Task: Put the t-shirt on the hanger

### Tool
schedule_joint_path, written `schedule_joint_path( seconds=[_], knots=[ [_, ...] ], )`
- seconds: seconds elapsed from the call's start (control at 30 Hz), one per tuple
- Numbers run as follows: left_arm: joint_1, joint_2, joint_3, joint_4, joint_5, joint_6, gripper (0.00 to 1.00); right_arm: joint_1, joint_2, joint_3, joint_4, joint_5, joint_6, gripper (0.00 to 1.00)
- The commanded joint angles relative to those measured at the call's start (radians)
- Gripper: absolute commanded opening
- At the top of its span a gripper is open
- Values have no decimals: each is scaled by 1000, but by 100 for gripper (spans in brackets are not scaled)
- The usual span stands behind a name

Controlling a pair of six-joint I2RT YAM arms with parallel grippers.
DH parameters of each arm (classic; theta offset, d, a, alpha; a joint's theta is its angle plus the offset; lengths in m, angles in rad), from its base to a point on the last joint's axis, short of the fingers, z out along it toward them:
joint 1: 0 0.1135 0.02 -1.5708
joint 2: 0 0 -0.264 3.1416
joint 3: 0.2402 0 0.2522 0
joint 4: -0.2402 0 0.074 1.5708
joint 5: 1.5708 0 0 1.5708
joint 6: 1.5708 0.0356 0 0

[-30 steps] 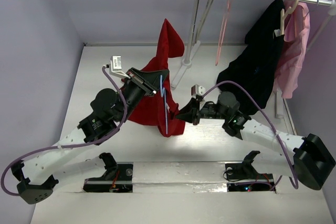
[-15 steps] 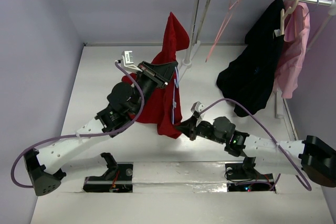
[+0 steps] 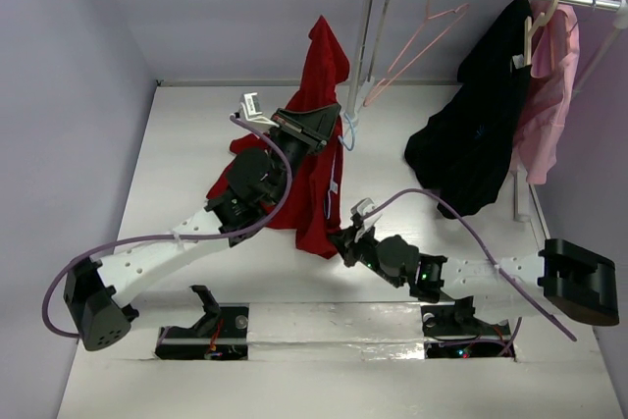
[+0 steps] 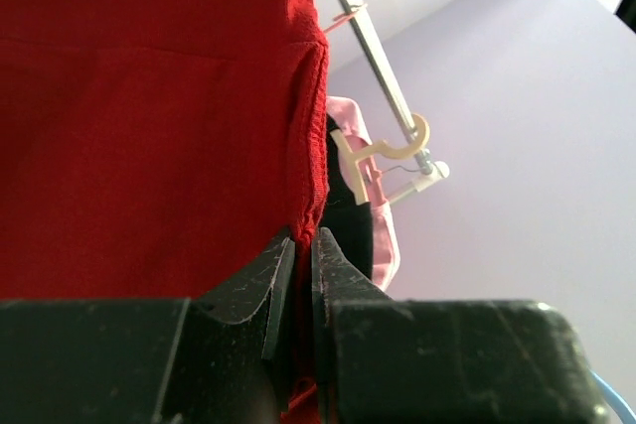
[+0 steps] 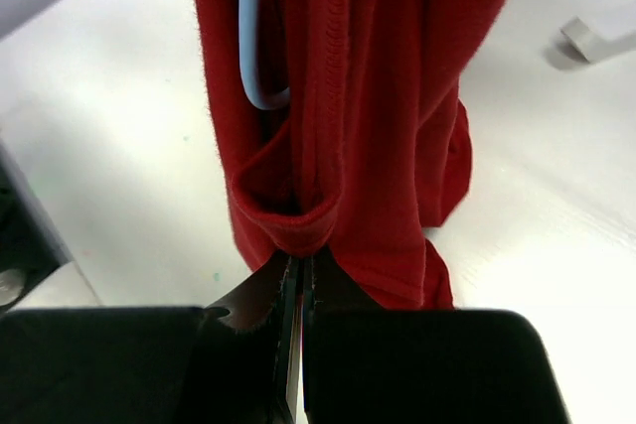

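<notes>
The red t-shirt is hanging lifted over the table, long axis running from its peak beside the rack pole toward the arms, the left gripper pinching a seam, the right gripper clamping the lowest fold, and the hanger sitting inside.

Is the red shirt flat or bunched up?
Bunched up: the shirt hangs in long folds, both arms' jaws pinching it.
</notes>
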Motion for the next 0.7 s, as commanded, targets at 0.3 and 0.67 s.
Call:
schedule_joint_path(
  seconds=[0.3,0.67],
  knots=[
    [10,27,-41,412,-6,-142,0,41,54,69,-53,108,115,0],
    [10,76,-147,539,-57,-45,0,64,-89,152,-385,57,267,0]
  ],
)
